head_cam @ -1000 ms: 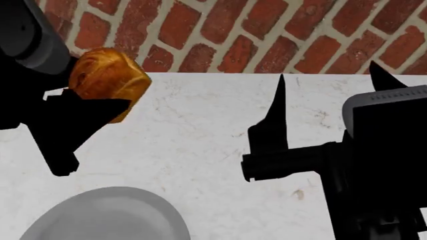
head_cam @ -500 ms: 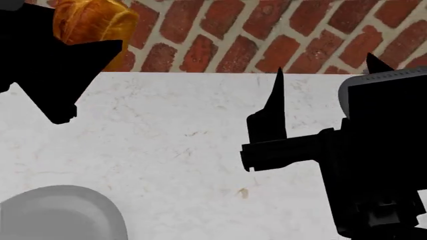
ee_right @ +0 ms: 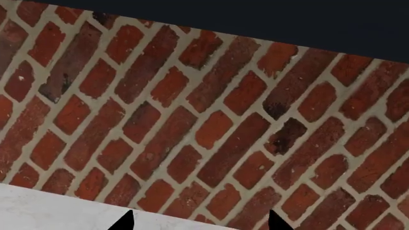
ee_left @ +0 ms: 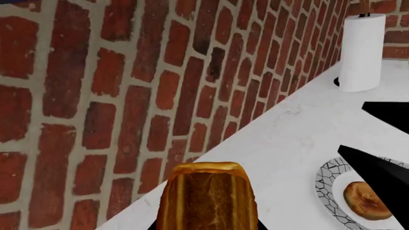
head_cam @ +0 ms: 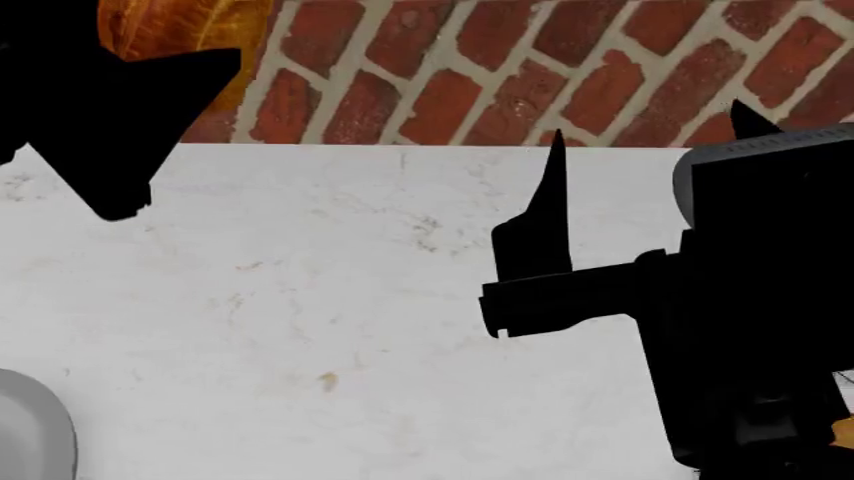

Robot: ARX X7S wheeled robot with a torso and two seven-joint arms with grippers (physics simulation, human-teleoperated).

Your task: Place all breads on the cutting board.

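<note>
My left gripper (head_cam: 147, 80) is shut on the golden-orange mini loaf (head_cam: 174, 25), held high in front of the brick wall at the head view's upper left. In the left wrist view the loaf (ee_left: 208, 196) fills the space between the jaws, above the counter's back edge. The round golden-brown bun (ee_left: 366, 199) lies on a plate with a crackle-patterned rim (ee_left: 326, 179) further along the counter. My right gripper (head_cam: 647, 135) hovers over the white counter at the right, open and empty; its fingertips (ee_right: 124, 221) frame only wall and counter. The cutting board is out of view.
A brick wall (head_cam: 534, 70) backs the white marble counter (head_cam: 334, 300). A grey plate's edge (head_cam: 27, 435) shows at the head view's lower left. A paper towel roll (ee_left: 359, 52) stands far along the counter. Black pointed shapes (ee_left: 377, 167) cross the left wrist view beside the bun's plate.
My left gripper has lifted the loaf up and toward the wall. The head view has shifted, so the grey plate slid left and nearly out of view. The right gripper hardly moved.
</note>
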